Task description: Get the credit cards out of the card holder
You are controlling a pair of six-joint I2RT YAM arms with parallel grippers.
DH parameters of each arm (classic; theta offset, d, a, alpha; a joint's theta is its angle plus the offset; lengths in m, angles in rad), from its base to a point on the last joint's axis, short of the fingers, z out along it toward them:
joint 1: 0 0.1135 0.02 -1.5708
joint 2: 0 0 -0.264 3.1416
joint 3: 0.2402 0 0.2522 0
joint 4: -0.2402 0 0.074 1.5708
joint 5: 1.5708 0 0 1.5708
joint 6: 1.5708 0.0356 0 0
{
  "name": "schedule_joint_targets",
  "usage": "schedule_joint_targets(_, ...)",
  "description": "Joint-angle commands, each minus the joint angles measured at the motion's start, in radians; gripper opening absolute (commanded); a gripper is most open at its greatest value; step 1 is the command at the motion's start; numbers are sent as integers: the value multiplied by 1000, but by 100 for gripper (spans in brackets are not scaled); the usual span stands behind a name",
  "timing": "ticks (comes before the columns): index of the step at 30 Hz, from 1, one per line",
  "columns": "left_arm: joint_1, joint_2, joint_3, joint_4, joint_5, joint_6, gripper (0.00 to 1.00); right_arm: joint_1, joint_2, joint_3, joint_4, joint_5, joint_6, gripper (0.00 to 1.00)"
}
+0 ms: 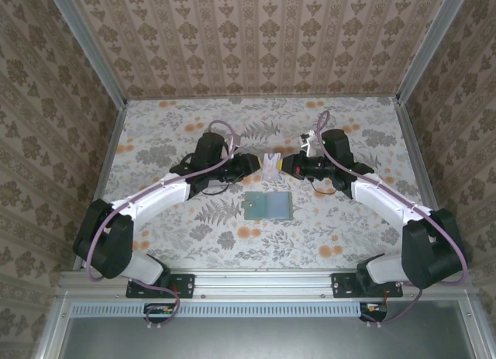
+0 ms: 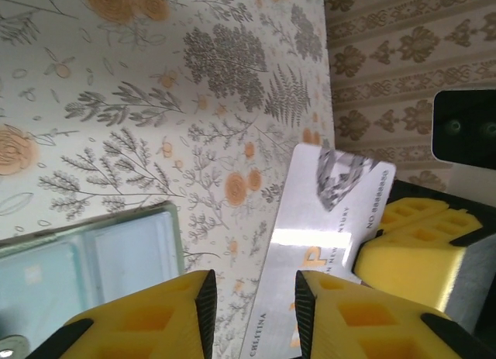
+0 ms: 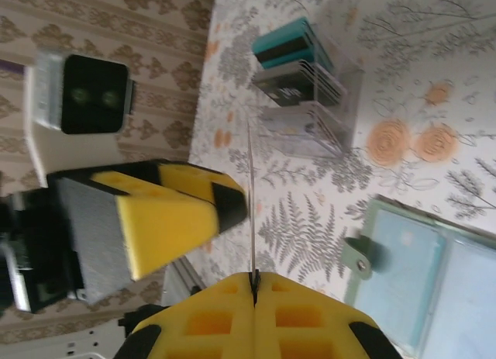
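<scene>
- Your right pincer [image 3: 253,280] is clenched on one pale silver credit card [image 2: 310,243]. It pinches one end between its yellow pads [image 3: 310,320], and the card is held nearly flat above the table [image 1: 225,246].
- Your left pincer [image 2: 252,297] is released. Its two yellow pads stand apart with a clear gap between them, and nothing is clamped there.
- From the left wrist, you see the card's printed face in the right part of that gap, running behind the right-hand pad. The right pincer's pads hold the card's far end.
- From the right wrist, the same card appears as a thin upright line. One tip of the left pincer sits just beside it on the left. You cannot tell whether the tip touches the card.
- Overhead, the two pincers meet nearly tip to tip over the middle of the table, the left one reaching in from the left and the right one from the right.
- The card holder [image 1: 267,206] lies open and flat on the flowered table, just on the near side of the pincers. Its greenish panel is on the left and its paler blue-grey panel on the right.
- More credit cards [image 3: 287,45], teal and grey with dark bands, stand upright in a clear rack [image 3: 310,134]. The rack is on the table just beyond the holder, hidden under the left pincer in the overhead view.
</scene>
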Motion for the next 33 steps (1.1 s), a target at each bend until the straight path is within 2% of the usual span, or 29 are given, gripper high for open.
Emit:
schedule_joint_targets(1,10,-1,-12,95,58,-53,34,-5,15,14,123,-62,71,0)
schedule_joint_targets(9,16,9,-17,141,77,-80,32,-5,47,-3,159,-84,88,0)
schedule_joint_targets(20,22,19,-26,234,112,-115,16,-3,69,-18,175,-86,90,0)
schedule_joint_targets(23,21,15,-29,244,112,-113,0,-3,76,-18,177,-88,85,0)
schedule_joint_targets(24,21,13,-31,241,112,-111,0,-2,78,-18,173,-87,83,4)
schedule_joint_targets(27,21,0,-28,200,112,-76,0,-3,80,-14,134,-73,56,29)
schedule_joint_targets(28,22,-5,-24,168,112,-54,0,-3,78,-12,117,-64,45,40)
schedule_joint_targets(31,23,-32,-1,47,89,42,0,-5,55,-8,30,-2,-12,57)
schedule_joint_targets(33,23,-44,34,-89,54,145,0,-7,33,-15,-10,38,-47,62)
